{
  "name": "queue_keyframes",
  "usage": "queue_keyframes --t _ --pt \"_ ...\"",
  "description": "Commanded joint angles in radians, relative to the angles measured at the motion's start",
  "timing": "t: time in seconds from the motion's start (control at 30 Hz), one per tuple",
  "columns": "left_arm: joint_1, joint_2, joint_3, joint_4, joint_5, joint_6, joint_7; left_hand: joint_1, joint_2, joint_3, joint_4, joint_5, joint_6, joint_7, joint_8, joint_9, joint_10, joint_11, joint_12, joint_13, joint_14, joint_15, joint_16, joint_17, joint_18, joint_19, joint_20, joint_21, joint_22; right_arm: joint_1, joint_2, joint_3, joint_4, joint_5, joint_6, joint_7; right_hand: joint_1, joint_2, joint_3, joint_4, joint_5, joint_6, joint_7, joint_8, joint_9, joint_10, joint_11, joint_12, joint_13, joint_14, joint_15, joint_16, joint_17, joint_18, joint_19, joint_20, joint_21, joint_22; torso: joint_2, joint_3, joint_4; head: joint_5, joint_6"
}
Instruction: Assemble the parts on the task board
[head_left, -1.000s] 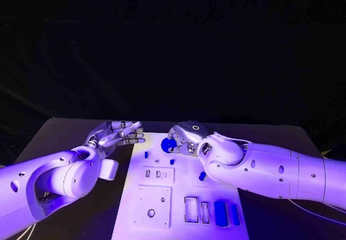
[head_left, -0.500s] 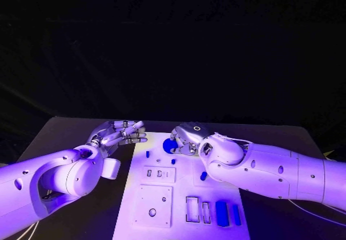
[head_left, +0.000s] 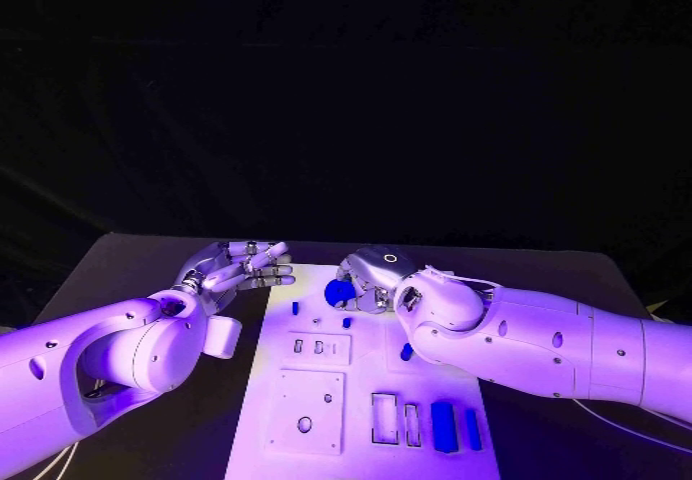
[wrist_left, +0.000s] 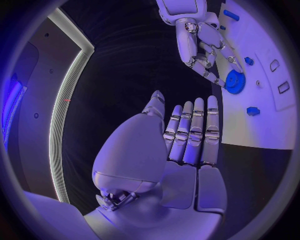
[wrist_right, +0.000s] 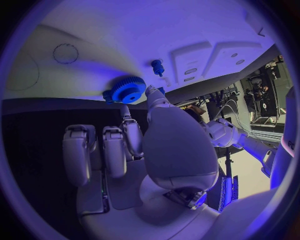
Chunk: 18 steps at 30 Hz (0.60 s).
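While the right hand (head_left: 378, 276) hangs over the far end of the task board (head_left: 289, 420), its fingers (wrist_right: 128, 135) pinch a blue gear (head_left: 339, 291) just above the white surface. Gear teeth clear in the right wrist view; a small blue peg (wrist_right: 157, 66) stands on the board near it. Left hand (head_left: 235, 266) at the board's far left corner, over the bench (head_left: 144, 262); fingers (wrist_left: 190, 130) straight, side by side, holding nothing. More blue parts on the board: two small ones (head_left: 345, 322) near the far end, one (head_left: 405, 351) by the right forearm, two upright bars (head_left: 443, 427) at the near right corner beside empty rectangular slots (head_left: 384, 418).
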<state>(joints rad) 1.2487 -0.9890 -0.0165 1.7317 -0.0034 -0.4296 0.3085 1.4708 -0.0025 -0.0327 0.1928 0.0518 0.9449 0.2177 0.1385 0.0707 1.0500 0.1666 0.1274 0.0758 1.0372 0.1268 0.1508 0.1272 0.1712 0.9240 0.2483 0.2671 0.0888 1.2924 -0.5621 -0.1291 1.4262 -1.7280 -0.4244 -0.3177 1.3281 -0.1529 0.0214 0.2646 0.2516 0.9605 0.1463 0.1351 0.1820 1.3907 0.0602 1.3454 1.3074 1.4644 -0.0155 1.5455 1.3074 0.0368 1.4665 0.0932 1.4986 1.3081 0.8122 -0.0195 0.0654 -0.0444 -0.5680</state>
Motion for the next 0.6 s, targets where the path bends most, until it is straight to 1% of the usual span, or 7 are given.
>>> queue_keyframes --t 0.03,0.07,0.13,0.17,0.3,0.5,0.6 --pt "0.002 0.001 0.001 0.003 0.002 0.017 0.002 0.001 0.007 0.001 -0.006 -0.003 0.002 0.006 -0.005 -0.001 0.002 0.005 -0.006 -0.002 0.001 0.008 -0.007 0.001 0.013 0.000 0.004 -0.004 -0.001 -0.001 -0.001 0.000 -0.002 0.005 0.048 0.004 -0.029 -0.003 -0.016 0.024 0.000 -0.010 0.002 -0.011 -0.001 -0.005 0.006 -0.007 0.014 0.089 0.010 -0.006 0.189 -0.008 0.025 0.009 -0.008 0.166 0.000 -0.0005 -0.0001 -0.001 0.000" --pt "0.002 0.000 0.001 0.003 0.002 0.017 0.001 0.001 0.007 0.001 -0.006 -0.003 0.002 0.006 -0.005 -0.001 0.002 0.005 -0.006 -0.002 0.001 0.008 -0.007 0.001 0.013 0.000 0.004 -0.004 -0.001 -0.001 -0.001 0.000 -0.002 0.008 0.060 0.003 -0.043 -0.003 -0.025 0.028 0.004 -0.010 0.003 -0.014 0.000 -0.006 0.007 -0.008 0.013 0.089 0.011 -0.006 0.189 -0.007 0.024 0.010 -0.010 0.165 0.000 -0.0005 -0.0001 -0.001 0.000" --pt "0.002 0.000 0.001 0.003 0.002 0.016 0.001 0.002 0.008 0.000 -0.007 -0.003 0.002 0.007 -0.005 -0.001 0.002 0.005 -0.008 -0.002 0.001 0.008 -0.008 0.002 0.013 0.000 0.004 -0.004 -0.002 -0.001 -0.002 0.000 -0.003 0.019 0.081 0.000 -0.095 0.010 -0.051 0.029 0.046 -0.006 0.005 -0.021 0.002 -0.011 0.008 -0.012 0.010 0.088 0.013 -0.006 0.188 -0.007 0.022 0.012 -0.012 0.163 0.000 -0.0005 0.0000 0.001 -0.002" --pt "0.002 0.000 0.001 0.003 0.002 0.016 0.001 0.002 0.008 0.000 -0.007 -0.003 0.002 0.007 -0.006 -0.001 0.002 0.005 -0.008 -0.002 0.001 0.008 -0.008 0.002 0.013 0.000 0.004 -0.005 -0.002 -0.001 -0.002 0.000 -0.004 0.022 0.089 -0.001 -0.102 0.012 -0.055 0.029 0.054 -0.006 0.005 -0.024 0.002 -0.014 0.009 -0.015 0.007 0.088 0.013 -0.007 0.188 -0.006 0.022 0.013 -0.013 0.163 0.000 -0.0006 0.0001 0.000 -0.001" --pt "0.002 -0.001 0.001 0.004 0.002 0.014 0.000 0.002 0.008 0.000 -0.007 -0.003 0.002 0.007 -0.006 -0.001 0.002 0.005 -0.008 -0.002 0.001 0.008 -0.008 0.002 0.013 0.000 0.004 -0.005 -0.002 -0.001 -0.003 0.000 -0.008 0.029 0.112 -0.010 -0.113 0.019 -0.061 0.030 0.067 -0.006 0.006 -0.029 0.003 -0.016 0.010 -0.017 0.006 0.088 0.014 -0.007 0.188 -0.006 0.021 0.014 -0.014 0.162 0.000 -0.0001 0.0004 -0.002 -0.002" --pt "0.002 -0.001 0.001 0.004 0.002 0.014 0.001 0.002 0.008 0.000 -0.007 -0.003 0.002 0.007 -0.006 -0.001 0.002 0.005 -0.008 -0.002 0.001 0.008 -0.008 0.002 0.013 0.000 0.004 -0.005 -0.002 -0.001 -0.005 0.000 -0.009 0.031 0.127 -0.023 -0.114 0.028 -0.063 0.028 0.095 -0.004 0.006 -0.036 0.005 -0.016 0.010 -0.016 0.007 0.089 0.014 -0.006 0.190 -0.006 0.022 0.015 -0.014 0.164 0.000 -0.0001 0.0000 -0.003 -0.003" --pt "0.002 -0.001 0.001 0.004 0.002 0.014 0.001 0.002 0.008 0.000 -0.007 -0.003 0.002 0.007 -0.006 -0.001 0.002 0.005 -0.008 -0.002 0.001 0.008 -0.008 0.002 0.013 0.000 0.004 -0.005 -0.002 -0.001 -0.006 0.000 -0.009 0.032 0.136 -0.027 -0.114 0.029 -0.063 0.028 0.097 -0.004 0.006 -0.037 0.005 -0.016 0.010 -0.016 0.007 0.089 0.014 -0.006 0.190 -0.006 0.022 0.015 -0.014 0.164 0.000 -0.0002 -0.0003 -0.003 -0.003"
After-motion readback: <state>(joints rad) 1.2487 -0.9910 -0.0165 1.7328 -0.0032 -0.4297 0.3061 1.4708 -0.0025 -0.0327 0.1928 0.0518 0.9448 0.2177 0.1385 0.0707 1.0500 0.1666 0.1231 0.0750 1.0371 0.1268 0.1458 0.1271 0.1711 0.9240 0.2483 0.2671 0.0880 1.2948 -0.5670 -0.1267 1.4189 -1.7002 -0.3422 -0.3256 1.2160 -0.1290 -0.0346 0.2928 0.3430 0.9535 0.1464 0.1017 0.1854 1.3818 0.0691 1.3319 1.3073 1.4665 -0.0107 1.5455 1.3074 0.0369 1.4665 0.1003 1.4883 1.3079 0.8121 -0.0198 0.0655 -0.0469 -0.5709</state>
